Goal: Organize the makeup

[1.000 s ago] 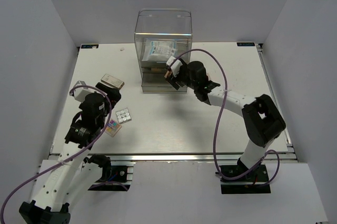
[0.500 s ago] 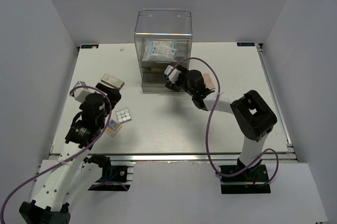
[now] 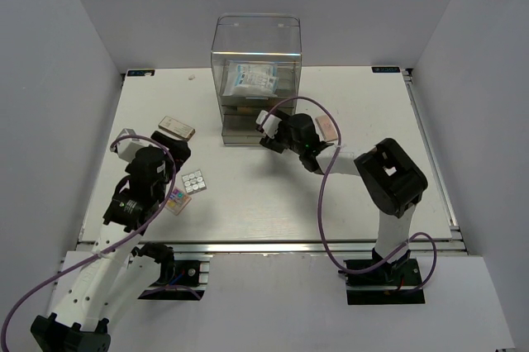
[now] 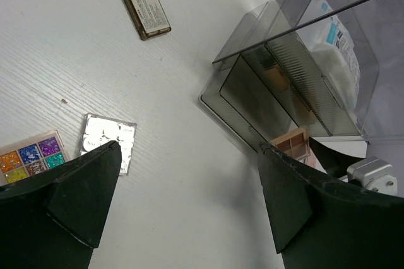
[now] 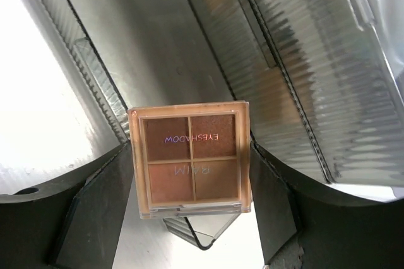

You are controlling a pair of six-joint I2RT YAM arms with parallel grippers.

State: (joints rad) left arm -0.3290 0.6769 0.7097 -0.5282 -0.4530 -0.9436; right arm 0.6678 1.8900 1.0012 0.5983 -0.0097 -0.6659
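Note:
My right gripper (image 3: 269, 126) is shut on a square peach eyeshadow palette (image 5: 189, 158) with brown pans and holds it at the front of the clear drawer box (image 3: 256, 79). The held palette also shows in the left wrist view (image 4: 291, 144). A white-blue packet (image 3: 252, 79) lies in the box's top part. My left gripper (image 3: 172, 158) is open and empty above the table. Near it lie a white palette of round pans (image 3: 193, 181), a multicoloured palette (image 3: 176, 200) and a flat tan palette (image 3: 176, 127).
Another peach palette (image 3: 327, 126) lies on the table just right of my right wrist. A small clear item (image 3: 124, 135) lies at the far left. Something tan (image 4: 276, 78) sits in a drawer of the box. Grey walls enclose the table.
My right gripper has moved lower with the peach palette, closer to the box's lower front. The peach palette on the table is now uncovered. The left arm has not moved.

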